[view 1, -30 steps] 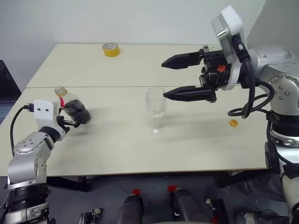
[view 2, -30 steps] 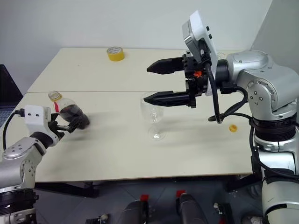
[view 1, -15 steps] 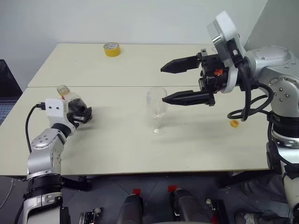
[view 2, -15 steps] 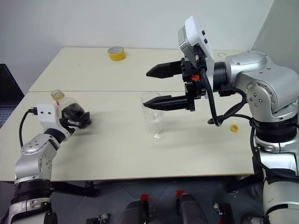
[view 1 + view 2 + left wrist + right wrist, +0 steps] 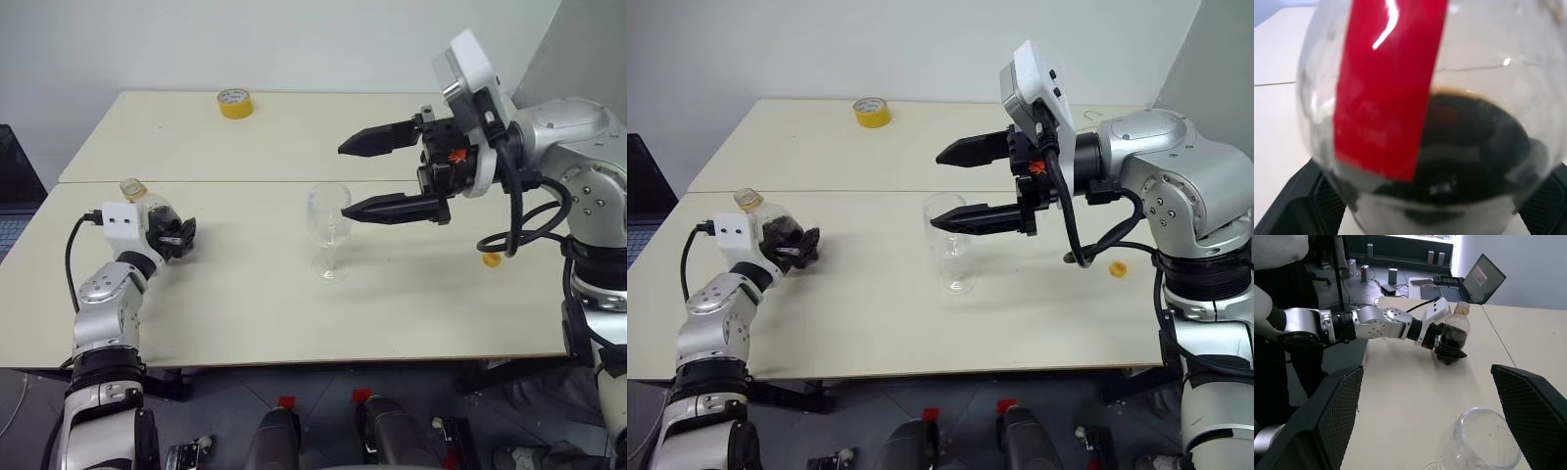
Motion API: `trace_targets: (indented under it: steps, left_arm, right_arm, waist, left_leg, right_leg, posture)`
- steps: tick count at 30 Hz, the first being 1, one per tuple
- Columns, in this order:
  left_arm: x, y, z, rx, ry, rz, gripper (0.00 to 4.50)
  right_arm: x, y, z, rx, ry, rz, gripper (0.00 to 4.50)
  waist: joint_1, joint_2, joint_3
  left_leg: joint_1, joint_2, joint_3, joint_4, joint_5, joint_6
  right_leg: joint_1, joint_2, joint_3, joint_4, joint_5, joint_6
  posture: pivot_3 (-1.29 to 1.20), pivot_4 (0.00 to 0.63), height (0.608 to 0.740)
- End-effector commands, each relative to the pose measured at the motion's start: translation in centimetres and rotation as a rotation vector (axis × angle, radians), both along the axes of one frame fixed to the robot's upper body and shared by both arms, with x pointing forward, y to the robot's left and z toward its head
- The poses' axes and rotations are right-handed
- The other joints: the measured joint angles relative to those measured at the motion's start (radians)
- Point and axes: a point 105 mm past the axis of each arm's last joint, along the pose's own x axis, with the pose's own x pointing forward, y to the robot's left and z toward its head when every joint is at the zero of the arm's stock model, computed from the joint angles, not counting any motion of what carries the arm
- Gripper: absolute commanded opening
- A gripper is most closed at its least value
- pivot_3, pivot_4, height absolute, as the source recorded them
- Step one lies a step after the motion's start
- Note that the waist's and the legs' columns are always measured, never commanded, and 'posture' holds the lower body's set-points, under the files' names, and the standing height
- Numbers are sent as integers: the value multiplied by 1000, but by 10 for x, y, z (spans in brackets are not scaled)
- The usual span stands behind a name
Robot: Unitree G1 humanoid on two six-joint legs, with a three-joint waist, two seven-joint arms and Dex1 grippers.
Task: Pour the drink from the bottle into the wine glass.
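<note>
The left hand [image 5: 179, 235], clamped on the squat clear plastic bottle [image 5: 157, 217] of dark cola, has stood it upright; the right hand [image 5: 345, 179] waits, fingers apart, beside the empty stemmed wine glass [image 5: 327, 232].

My left hand [image 5: 795, 245] is wrapped round the lower body of the bottle [image 5: 772, 227], which stands on the desk [image 5: 872, 313] with dark drink [image 5: 776, 233] in its bottom. My right hand [image 5: 950, 186] hangs spread wide above the desk, its lower finger just beside the rim of the wine glass [image 5: 948, 240]. A yellow tape roll [image 5: 871, 112] lies well beyond both hands, and a small yellow cap [image 5: 1115, 268] sits under my right arm.
</note>
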Motion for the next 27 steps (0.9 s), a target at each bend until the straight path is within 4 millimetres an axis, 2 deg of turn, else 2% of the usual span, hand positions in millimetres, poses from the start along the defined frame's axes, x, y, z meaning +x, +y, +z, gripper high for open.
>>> trace_targets:
  steps: [1,9,10,13,27]
  left_arm:
    - [4,-3,13,14,-64,-28,4500]
    - [7,-4,9,12,-69,-26,4500]
    - [7,-4,9,13,-69,-26,4097]
    - [6,-5,7,16,-63,-35,3326]
    - [5,-6,7,21,-61,-39,3326]
  right_arm:
    - [-4,-1,6,-8,-55,2,4461]
    - [-2,-1,6,-21,-67,-11,4461]
    - [-2,0,6,-22,-69,-12,4500]
    - [-2,0,6,-24,-71,-13,4500]
    - [0,-1,5,-32,-82,-18,4500]
  waist:
    - [0,0,0]
    - [0,0,0]
    - [0,0,0]
    - [0,0,0]
    - [0,0,0]
  left_leg:
    - [0,0,0,0,0,0]
    - [0,0,0,0,0,0]
    - [0,0,0,0,0,0]
    - [0,0,0,0,0,0]
    - [0,0,0,0,0,0]
  right_leg:
    - [0,0,0,0,0,0]
    - [0,0,0,0,0,0]
    - [0,0,0,0,0,0]
    - [0,0,0,0,0,0]
    - [0,0,0,0,0,0]
  posture:
    - [0,150,740]
    - [0,150,740]
    - [0,150,740]
    - [0,150,740]
    - [0,150,740]
